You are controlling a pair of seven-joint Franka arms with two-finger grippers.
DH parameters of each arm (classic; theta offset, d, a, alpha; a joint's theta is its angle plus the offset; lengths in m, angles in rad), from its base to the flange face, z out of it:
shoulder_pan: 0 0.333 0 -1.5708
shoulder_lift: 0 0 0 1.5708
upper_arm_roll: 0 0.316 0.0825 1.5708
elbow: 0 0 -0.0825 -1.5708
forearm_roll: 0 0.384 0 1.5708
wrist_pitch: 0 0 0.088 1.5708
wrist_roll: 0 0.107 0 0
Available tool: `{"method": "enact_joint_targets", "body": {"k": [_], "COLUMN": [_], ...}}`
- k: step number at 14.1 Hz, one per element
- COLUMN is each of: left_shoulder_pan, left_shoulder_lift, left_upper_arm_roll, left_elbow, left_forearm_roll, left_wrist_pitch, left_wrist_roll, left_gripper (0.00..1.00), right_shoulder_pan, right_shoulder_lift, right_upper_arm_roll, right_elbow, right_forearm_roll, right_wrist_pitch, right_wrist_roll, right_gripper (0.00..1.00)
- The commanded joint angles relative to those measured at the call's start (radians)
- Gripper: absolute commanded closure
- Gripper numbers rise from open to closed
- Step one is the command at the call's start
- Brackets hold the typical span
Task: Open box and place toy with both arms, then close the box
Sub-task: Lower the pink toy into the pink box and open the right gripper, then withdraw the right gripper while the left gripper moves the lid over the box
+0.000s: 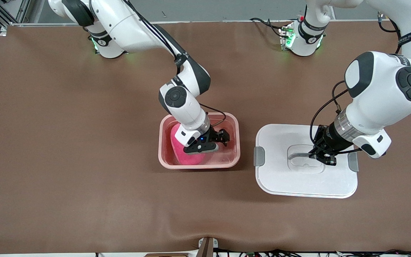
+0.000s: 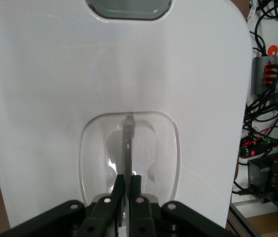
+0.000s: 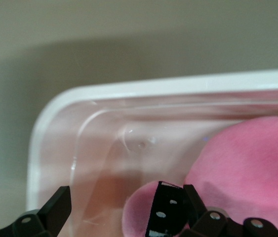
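Near the middle of the brown table (image 1: 66, 142), the rounded translucent pink plastic box (image 1: 234, 142) stood open, and the hot-pink plush toy (image 1: 182, 155) lay inside it, against the wall toward the right arm's end. The right gripper (image 1: 215, 141) was above the open box and the toy. In the right wrist view its black fingers (image 3: 167, 210) were spread apart, and both of them were clear of the plush, so the toy was released and not pinched.

Beside the box, toward the left arm's end of the table, the flat white lid with grey side clips (image 1: 280, 178) was held up above the table. The left gripper (image 1: 322, 157) was over its recessed middle part, with its jaws pressed together on the thin grey handle (image 2: 128, 148), which stood up between them in the left wrist view.

I judged that the placing was done and the closing was the step to come. Several things could go wrong. If the left arm carried the lid over too early, it could hit the right arm. The handle was thin, so the lid could swing or tilt in the grip and land crooked on the rim. The toy also looked tall for the box, and this could keep the lid from seating.
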Motion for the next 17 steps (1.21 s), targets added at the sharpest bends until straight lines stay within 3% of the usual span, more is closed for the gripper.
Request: {"method": "enact_joint_targets", "body": {"k": [1, 5, 8, 13, 17], "left_shoulder_pan": [0.010, 0.010, 0.007, -0.033, -0.103], "left_shoulder_lift": [-0.036, -0.037, -0.040, -0.022, 0.038], "left_upper_arm_roll": [-0.008, -0.010, -0.010, -0.028, -0.027], "left_elbow": [-0.032, -0.031, -0.029, 0.004, 0.067], "left_forearm_roll": [-0.021, -0.021, -0.059, -0.062, -0.048], "left_wrist_pitch": [0.011, 0.011, 0.011, 0.011, 0.013], "left_wrist_roll": [0.022, 0.021, 0.019, -0.040, -0.143], "left_gripper": [1.00, 1.00, 1.00, 1.00, 1.00], "right_shoulder_pan": [-0.073, -0.248, -0.429, -0.684, -0.799], "right_shoulder_lift": [-0.134, -0.268, -0.363, -0.550, -0.630], "right_upper_arm_roll": [0.010, 0.009, 0.009, 0.009, 0.009], "right_elbow": [-0.040, -0.053, -0.080, -0.257, -0.257], "right_forearm_roll": [-0.022, -0.025, -0.025, -0.025, -0.063], "right_wrist_pitch": [-0.134, -0.432, -0.605, -0.666, -0.777], "right_wrist_roll": [0.004, -0.048, -0.253, -0.623, -0.708], "right_gripper": [0.00, 0.00, 0.00, 0.00, 0.00]}}
